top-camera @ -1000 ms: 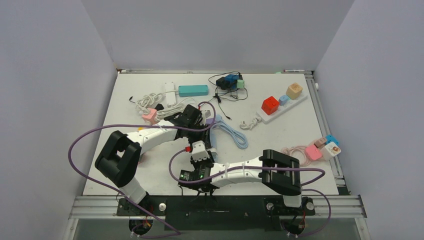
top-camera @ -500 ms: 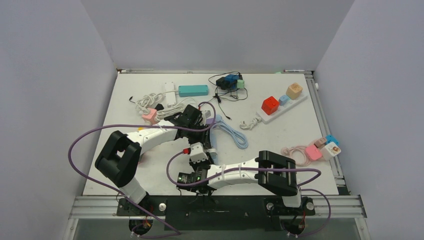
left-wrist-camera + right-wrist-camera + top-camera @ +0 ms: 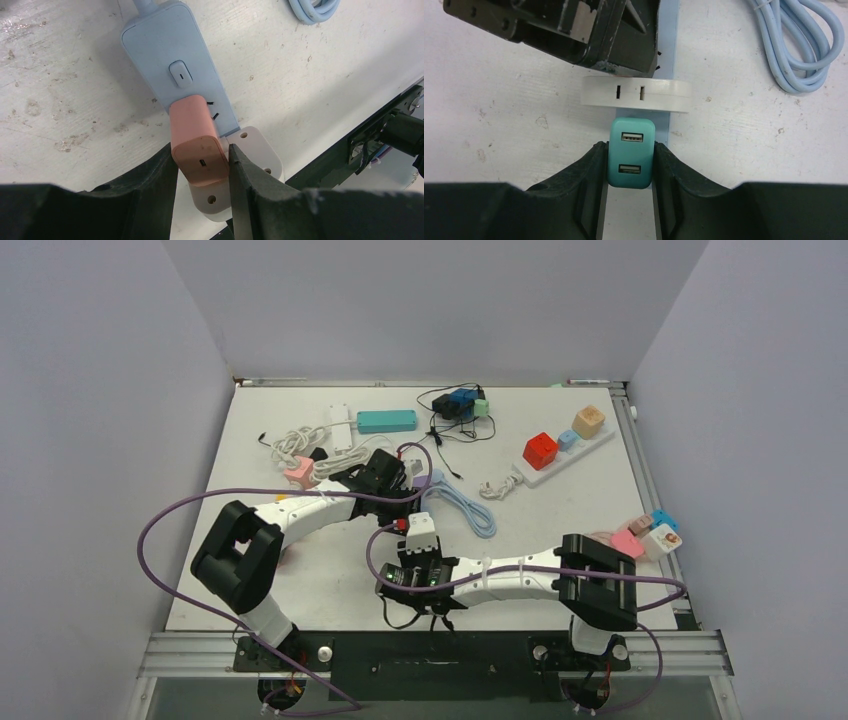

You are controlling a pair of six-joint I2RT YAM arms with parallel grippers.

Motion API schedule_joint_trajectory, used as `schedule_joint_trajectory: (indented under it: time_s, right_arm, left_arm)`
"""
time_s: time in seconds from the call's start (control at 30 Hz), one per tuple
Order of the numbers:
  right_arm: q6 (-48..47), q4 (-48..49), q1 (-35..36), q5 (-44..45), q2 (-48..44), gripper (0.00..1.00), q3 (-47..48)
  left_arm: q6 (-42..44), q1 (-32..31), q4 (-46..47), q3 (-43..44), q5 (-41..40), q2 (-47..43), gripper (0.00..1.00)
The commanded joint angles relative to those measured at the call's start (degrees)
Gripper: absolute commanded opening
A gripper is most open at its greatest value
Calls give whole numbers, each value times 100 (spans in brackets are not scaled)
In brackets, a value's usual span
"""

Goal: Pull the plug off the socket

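The light-blue power strip [image 3: 170, 50] lies on the white table, its coiled cord [image 3: 468, 508] to its right. A pink plug [image 3: 197, 150], a flat white plug [image 3: 634, 92] and a teal USB plug [image 3: 631, 150] sit in a row on it. My left gripper [image 3: 202, 155] is shut on the pink plug. My right gripper [image 3: 630, 150] is shut on the teal plug, with the strip [image 3: 668, 45] showing beneath and beyond it. In the top view both grippers meet at the table's middle, one behind the other; the plugs are hidden there.
A white strip with red, blue and tan cubes [image 3: 560, 455] lies far right. A teal strip [image 3: 386, 421], black and blue adapters [image 3: 455, 405] and a white cord bundle with a pink plug [image 3: 298, 472] lie at the back. Pink and blue cubes [image 3: 645, 535] sit at the right edge.
My right arm has swung to the right, and its gripper has shifted a little right and farther from the base. The left arm has stayed in place.
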Motion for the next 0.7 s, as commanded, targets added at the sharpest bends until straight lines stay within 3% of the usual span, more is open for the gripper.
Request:
schedule_joint_trajectory:
  time_s: [0.0,0.67]
  right_arm:
    - [-113,-278,-53,245,-20,5,47]
    - [163,-2077,664,1659,1204,5,1509]
  left_arm:
    - [314,26,-125,126,-235,82,0]
    - [323,43,-146,145,-235,108,0]
